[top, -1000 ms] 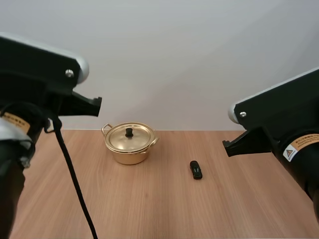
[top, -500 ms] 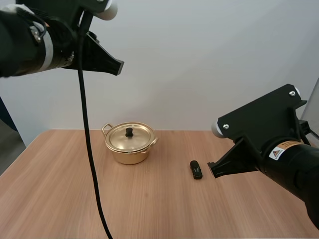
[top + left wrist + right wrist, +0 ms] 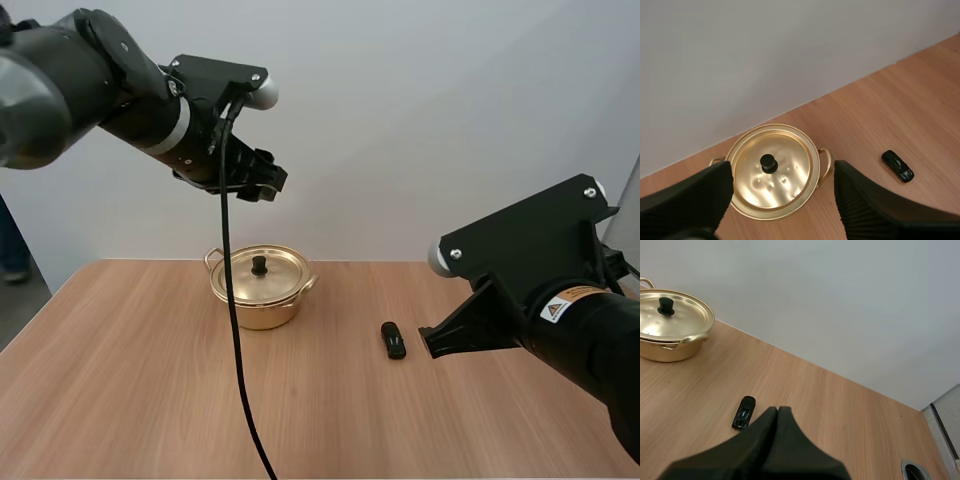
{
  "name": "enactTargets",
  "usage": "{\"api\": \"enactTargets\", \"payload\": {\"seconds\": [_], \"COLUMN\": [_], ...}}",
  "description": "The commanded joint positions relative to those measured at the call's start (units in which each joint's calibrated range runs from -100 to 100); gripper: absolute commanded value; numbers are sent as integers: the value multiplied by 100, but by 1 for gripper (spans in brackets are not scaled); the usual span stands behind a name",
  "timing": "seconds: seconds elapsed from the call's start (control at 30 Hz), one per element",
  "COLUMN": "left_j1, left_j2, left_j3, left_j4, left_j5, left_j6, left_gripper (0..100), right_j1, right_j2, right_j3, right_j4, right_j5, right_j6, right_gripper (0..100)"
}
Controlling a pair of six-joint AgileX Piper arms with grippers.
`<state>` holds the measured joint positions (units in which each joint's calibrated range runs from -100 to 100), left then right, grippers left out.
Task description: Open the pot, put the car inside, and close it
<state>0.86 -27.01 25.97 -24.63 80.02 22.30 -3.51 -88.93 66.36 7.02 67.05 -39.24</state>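
Observation:
A gold pot (image 3: 258, 300) with its lid (image 3: 262, 270) on and a black knob (image 3: 259, 265) stands at the table's back left. A small black toy car (image 3: 394, 341) lies to its right. My left gripper (image 3: 262, 184) hangs high above the pot; in the left wrist view my left gripper (image 3: 782, 172) is open, its fingers (image 3: 860, 200) standing either side of the lidded pot (image 3: 790, 205), with the car (image 3: 898, 166) off beside it. My right gripper (image 3: 777, 412) is shut on nothing, just short of the car (image 3: 744, 412), with the pot (image 3: 670, 347) farther off.
The wooden table (image 3: 330, 430) runs to a plain wall behind the pot. A round metal grommet (image 3: 912, 471) sits near the table's far right corner. My right arm (image 3: 540, 290) hovers over the table's right side.
My left arm has swung down and forward over the pot, and its fingers have gone from shut to wide apart. My right arm came down toward the car, then held still.

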Motion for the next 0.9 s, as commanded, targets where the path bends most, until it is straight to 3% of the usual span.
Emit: {"api": "enactTargets", "payload": {"seconds": [0.0,0.33,0.63,0.87], "left_j1": [-4,-4,-4,-4], "left_j2": [2283,3143,3482,3536], "left_j3": [-77,-164,-210,-616], "left_j4": [-21,-87,-87,-87], "left_j5": [29,84,-1198,-1310], "left_j6": [-31,-21,215,249], "left_gripper": [95,93,92,92], "right_j1": [-23,-209,-322,-360], "right_j2": [1,1,1,1], "right_j3": [9,9,9,9], "right_j4": [80,267,308,345], "right_j5": [27,258,346,359], "right_j6": [6,6,6,6], "right_gripper": [0,0,0,0]}}
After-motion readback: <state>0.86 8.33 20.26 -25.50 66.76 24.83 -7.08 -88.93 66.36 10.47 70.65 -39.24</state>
